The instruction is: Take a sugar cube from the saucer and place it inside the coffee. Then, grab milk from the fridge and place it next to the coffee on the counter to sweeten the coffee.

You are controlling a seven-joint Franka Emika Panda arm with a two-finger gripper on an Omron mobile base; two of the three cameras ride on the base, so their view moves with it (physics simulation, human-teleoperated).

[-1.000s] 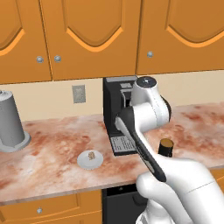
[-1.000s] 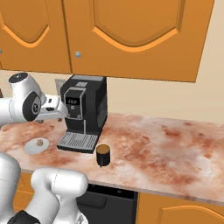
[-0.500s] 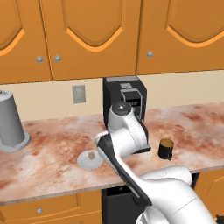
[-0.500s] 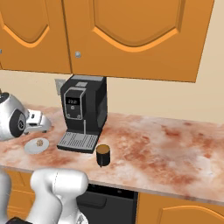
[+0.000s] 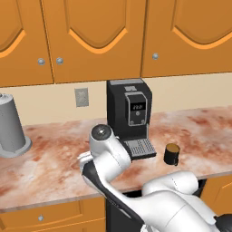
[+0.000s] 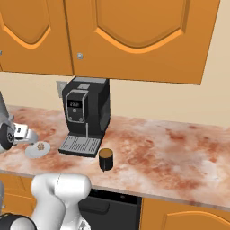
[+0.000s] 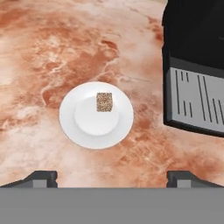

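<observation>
1. Left base view: the arm folds low over the counter (image 5: 50, 158), with the coffee (image 5: 171, 154) well off to its right.
2. Right base view: the sugar cube (image 6: 41, 146) sits on the saucer (image 6: 32, 152), left of the coffee machine (image 6: 85, 115).
3. Hand view: the gripper (image 7: 111, 177) is spread wide and empty, with the cube dead ahead between the tips.

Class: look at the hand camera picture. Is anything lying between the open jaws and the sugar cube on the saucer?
Nothing visible does. The sugar cube sits uncovered on the saucer, with bare counter around it. The coffee machine's drip tray stands off to one side, clear of the path.
</observation>
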